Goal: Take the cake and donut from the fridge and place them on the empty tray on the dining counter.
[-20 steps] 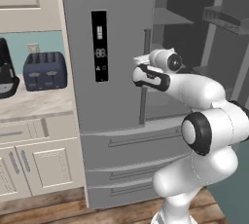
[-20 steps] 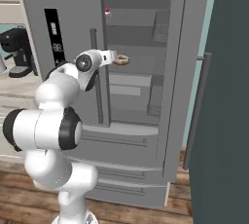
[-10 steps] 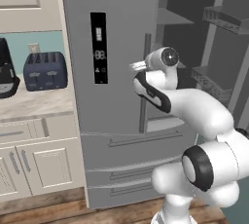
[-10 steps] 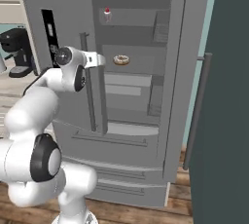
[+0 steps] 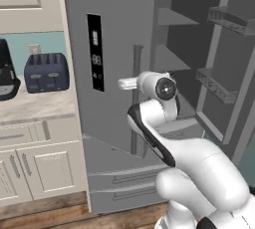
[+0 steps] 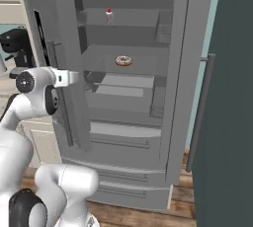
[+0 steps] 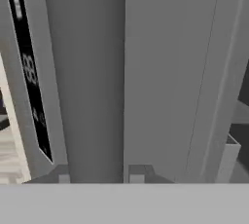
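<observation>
At the bottom of your hand view, the gripper (image 7: pixel 99 174) stood hard against the fridge's (image 5: pixel 114 24) left door. One dark fingertip (image 7: pixel 64 175) sat on each side of a grey upright strip of that door. Whether the fingers were clamped on the strip or merely set astride it, you could not have told from any camera. At 10 o'clock from the tips, the black display panel (image 7: pixel 29 72) ran up the door.

From the left base view, you would have seen the gripper (image 5: pixel 124 82) just beside the long bar handle (image 5: pixel 135 98), with the display panel (image 5: pixel 95 54) at its 10 o'clock. At 9 o'clock, on the wall counter (image 5: pixel 35 106), stood a dark blue toaster (image 5: pixel 47 72) and, at the picture's edge, a black coffee machine (image 5: pixel 6 76). The right door hung wide open at 3 o'clock, and its bins (image 5: pixel 214 86) looked bare.

From the right base view, the gripper (image 6: pixel 81 78) reached toward the open compartment. Below it were the closed drawers (image 6: pixel 118 142). On the middle shelf, at 2 o'clock from the gripper and well apart from it, the donut (image 6: pixel 123 60) lay flat. Farther in and higher, at 1 o'clock, the cake (image 6: pixel 109 14) stood upright on the upper shelf, cherry uppermost. Both treats were untouched inside the fridge.
</observation>
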Controlling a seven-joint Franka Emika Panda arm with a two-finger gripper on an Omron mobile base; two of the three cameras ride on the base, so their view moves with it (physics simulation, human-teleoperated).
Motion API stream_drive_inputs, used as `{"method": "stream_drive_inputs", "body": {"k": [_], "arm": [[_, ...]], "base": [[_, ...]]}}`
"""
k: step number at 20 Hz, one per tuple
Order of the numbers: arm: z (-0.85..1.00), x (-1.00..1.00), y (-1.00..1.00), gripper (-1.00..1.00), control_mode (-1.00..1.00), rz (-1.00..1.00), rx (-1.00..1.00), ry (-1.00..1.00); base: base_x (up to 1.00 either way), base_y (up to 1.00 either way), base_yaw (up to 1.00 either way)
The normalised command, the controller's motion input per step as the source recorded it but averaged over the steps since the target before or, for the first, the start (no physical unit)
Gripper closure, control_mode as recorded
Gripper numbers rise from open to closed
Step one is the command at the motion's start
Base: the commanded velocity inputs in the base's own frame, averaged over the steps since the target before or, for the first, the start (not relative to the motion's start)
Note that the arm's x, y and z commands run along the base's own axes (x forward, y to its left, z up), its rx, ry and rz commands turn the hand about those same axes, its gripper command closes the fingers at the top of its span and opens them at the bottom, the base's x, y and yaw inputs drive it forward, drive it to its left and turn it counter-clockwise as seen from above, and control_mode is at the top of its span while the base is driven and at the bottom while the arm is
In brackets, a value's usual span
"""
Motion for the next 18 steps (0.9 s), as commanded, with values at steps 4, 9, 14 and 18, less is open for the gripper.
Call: {"method": "stream_drive_inputs", "body": {"k": [4, 9, 14, 18], "arm": [[-0.08, -0.90, 0.58, 1.00, -1.00, 0.00, 0.20, -0.12], [0.10, -0.48, 0.56, 1.00, -1.00, 0.00, 0.00, 0.00], [0.69, -0.64, 0.16, -1.00, -1.00, 0.07, -0.02, 0.08], [0.70, -0.83, -0.32, -1.00, -1.00, 0.01, -0.04, 0.13]], "base": [[0.00, 0.00, 0.00], [0.00, 0.00, 0.00], [0.00, 0.00, 0.00], [0.00, 0.00, 0.00]]}}
